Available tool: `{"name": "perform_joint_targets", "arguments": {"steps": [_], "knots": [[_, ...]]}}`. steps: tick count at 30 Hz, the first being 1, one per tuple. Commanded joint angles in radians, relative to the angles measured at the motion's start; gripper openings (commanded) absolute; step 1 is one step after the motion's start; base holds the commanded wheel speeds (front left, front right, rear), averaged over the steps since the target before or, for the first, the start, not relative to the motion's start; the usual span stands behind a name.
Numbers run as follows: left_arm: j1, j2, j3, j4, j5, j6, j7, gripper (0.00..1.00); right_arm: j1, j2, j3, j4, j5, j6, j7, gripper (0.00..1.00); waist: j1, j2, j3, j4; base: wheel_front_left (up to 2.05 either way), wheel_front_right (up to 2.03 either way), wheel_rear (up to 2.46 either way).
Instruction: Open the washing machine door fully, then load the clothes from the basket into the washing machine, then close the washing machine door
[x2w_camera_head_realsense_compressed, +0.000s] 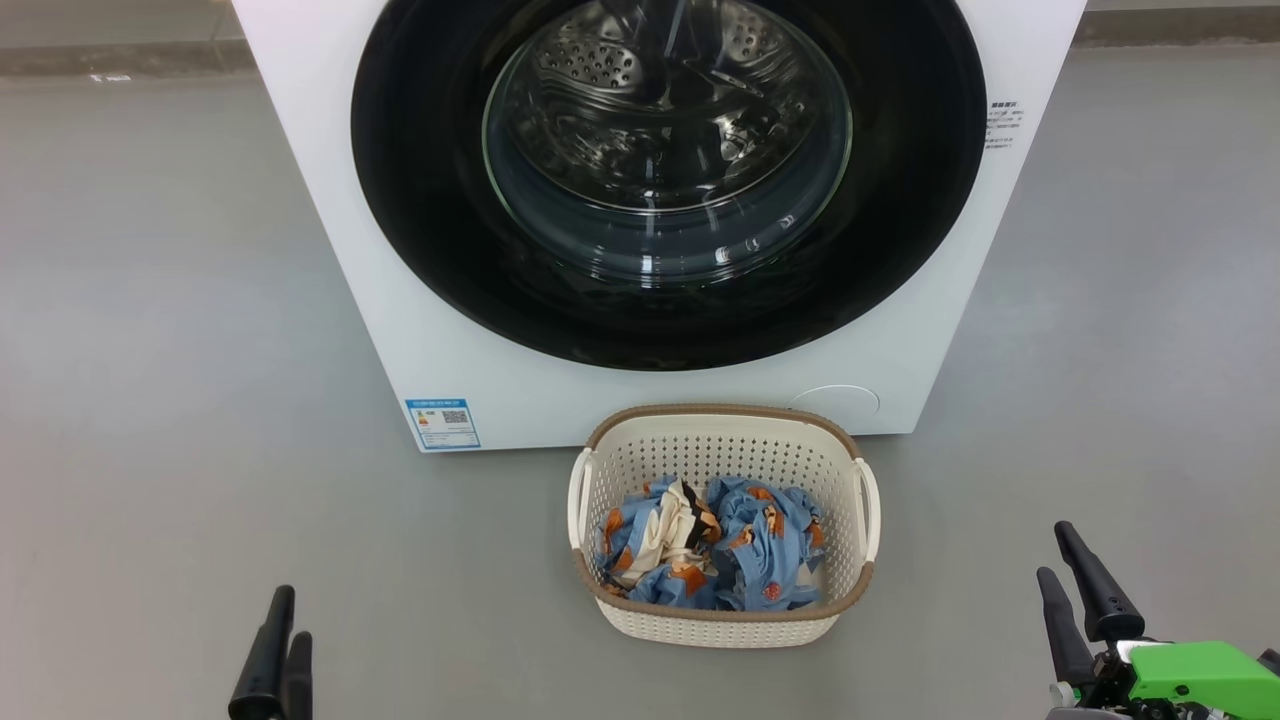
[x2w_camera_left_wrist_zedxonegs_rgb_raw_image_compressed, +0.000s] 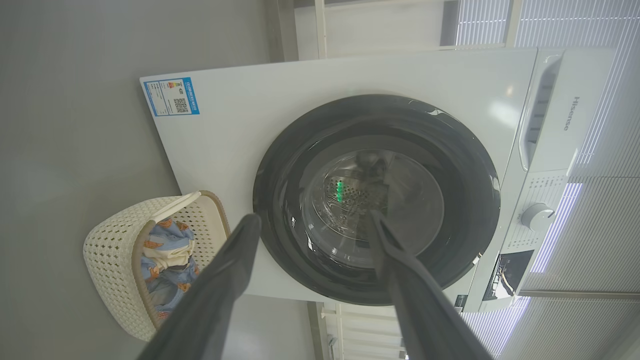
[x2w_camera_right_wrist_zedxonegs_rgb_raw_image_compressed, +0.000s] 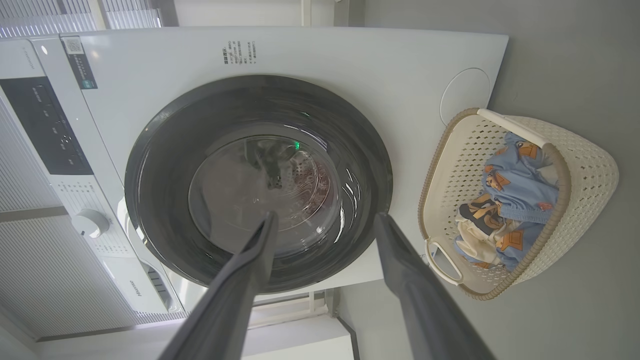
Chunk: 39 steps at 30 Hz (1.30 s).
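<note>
The white washing machine stands straight ahead with its round black-rimmed door flat against the front, glass bowl at the centre. On the floor before it sits the cream basket holding light-blue clothes with cream and black cloth among them. My left gripper is at the lower left, well short of the basket, fingers apart and empty. My right gripper stands at the lower right, open and empty. Both wrist views face the door from a distance, with the basket to one side.
Grey floor spreads around the machine and basket. The control panel with a knob and a blue label sticker are on the machine's front. White blinds and a pale wall lie behind it.
</note>
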Motion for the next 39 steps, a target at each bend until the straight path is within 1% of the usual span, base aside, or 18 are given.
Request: {"name": "perform_joint_targets", "arguments": {"steps": [1, 4, 14, 23, 28, 33, 37, 38, 39], "knots": [[-0.034, 0.008, 0.002, -0.033, -0.004, -0.001, -0.009, 1.0, -0.038, -0.01, 0.008, -0.031, 0.005, 0.001, -0.01, 1.0, -0.0004, -0.0001, 0.0, 0.0, 0.0, 0.0, 0.0], [-0.039, 0.012, -0.005, -0.044, 0.007, -0.001, -0.015, 1.0, -0.043, -0.01, 0.014, -0.038, 0.007, 0.001, -0.018, 1.0, -0.0016, -0.0001, 0.002, -0.001, 0.0, 0.0, 0.0], [-0.051, 0.028, -0.033, -0.067, 0.039, -0.002, -0.047, 1.0, -0.062, -0.017, 0.038, -0.063, -0.015, 0.001, -0.04, 1.0, -0.0017, -0.0001, 0.005, -0.003, 0.0, 0.0, 0.0], [-0.073, 0.047, -0.049, -0.054, 0.139, -0.002, -0.079, 1.0, -0.08, -0.044, 0.084, -0.08, -0.094, 0.002, -0.073, 1.0, -0.0017, -0.0001, 0.006, -0.002, 0.0, 0.0, 0.0], [-0.084, 0.053, -0.053, -0.052, 0.212, -0.002, -0.094, 1.0, -0.092, -0.058, 0.104, -0.083, -0.154, 0.002, -0.088, 1.0, -0.0017, -0.0001, 0.006, -0.002, 0.0, 0.0, 0.0], [-0.093, 0.064, -0.067, -0.046, 0.311, 0.012, -0.109, 1.0, -0.104, -0.068, 0.114, -0.075, -0.233, 0.002, -0.103, 1.0, -0.0017, -0.0001, 0.007, -0.003, 0.0, 0.0, 0.0], [-0.098, 0.069, -0.075, -0.041, 0.378, 0.024, -0.121, 1.0, -0.113, -0.072, 0.111, -0.056, -0.33, 0.002, -0.115, 1.0, -0.0017, -0.0001, 0.007, -0.004, 0.0, 0.0, 0.0], [-0.099, 0.068, -0.08, -0.035, 0.4, 0.025, -0.127, 1.0, -0.118, -0.072, 0.113, -0.05, -0.385, 0.002, -0.121, 1.0, -0.0017, -0.0001, 0.007, -0.005, 0.0, 0.0, 0.0], [-0.1, 0.067, -0.082, -0.033, 0.408, 0.024, -0.13, 1.0, -0.121, -0.071, 0.114, -0.048, -0.411, 0.002, -0.124, 1.0, -0.0017, -0.0001, 0.008, -0.005, 0.0, 0.0, 0.0]]}}
